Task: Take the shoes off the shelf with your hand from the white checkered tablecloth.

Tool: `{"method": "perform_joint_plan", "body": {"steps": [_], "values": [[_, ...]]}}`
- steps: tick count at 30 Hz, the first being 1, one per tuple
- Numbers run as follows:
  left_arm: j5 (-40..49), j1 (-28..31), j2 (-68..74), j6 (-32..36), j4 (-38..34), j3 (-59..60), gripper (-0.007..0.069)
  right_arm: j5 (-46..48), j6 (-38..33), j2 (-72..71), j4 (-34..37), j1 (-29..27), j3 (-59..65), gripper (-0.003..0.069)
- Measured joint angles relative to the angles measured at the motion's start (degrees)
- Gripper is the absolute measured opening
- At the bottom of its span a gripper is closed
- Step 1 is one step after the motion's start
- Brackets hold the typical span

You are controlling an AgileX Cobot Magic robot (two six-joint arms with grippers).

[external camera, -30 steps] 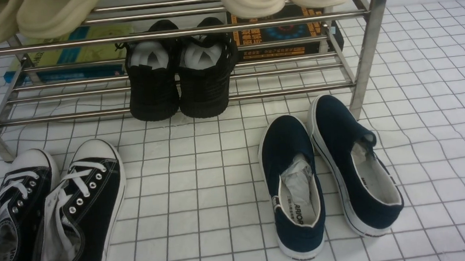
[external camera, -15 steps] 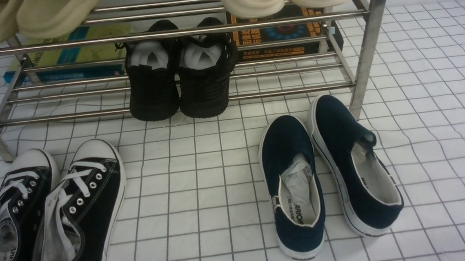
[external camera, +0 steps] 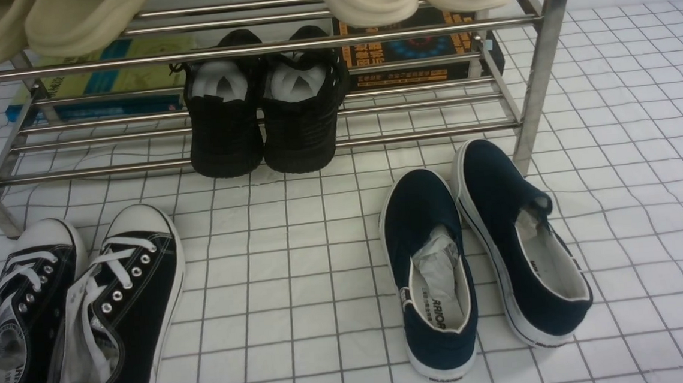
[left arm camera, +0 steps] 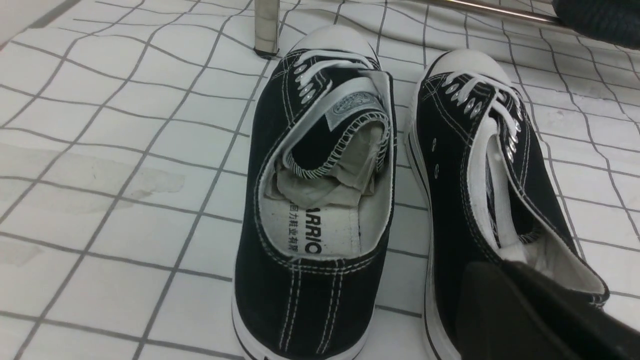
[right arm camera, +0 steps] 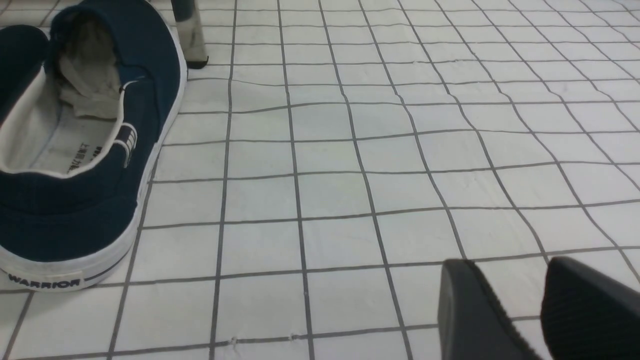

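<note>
One hand (left arm camera: 540, 315) of yours hovers low over the shoes (left arm camera: 320, 200) on the white checkered tablecloth (left arm camera: 125, 150); its jaws are nearly closed; shelf (left arm camera: 266, 27) leg just beyond

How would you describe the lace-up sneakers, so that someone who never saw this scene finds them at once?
Start at the chrome shelf standing on the checkered cloth. In front of its left leg, on the cloth, lies a pair of black canvas sneakers. Only these have white laces and white toe caps; the black knit shoes and navy slip-ons have neither.
</note>
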Motion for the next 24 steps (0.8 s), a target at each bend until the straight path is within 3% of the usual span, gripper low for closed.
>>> {"method": "perform_joint_plan", "body": {"steps": [24], "values": [[0.0, -1.1, 0.0, 0.0, 0.0, 0.0, 0.0069, 0.0, 0.0, 0.0, 0.0, 0.0, 0.0, 0.0239]]}}
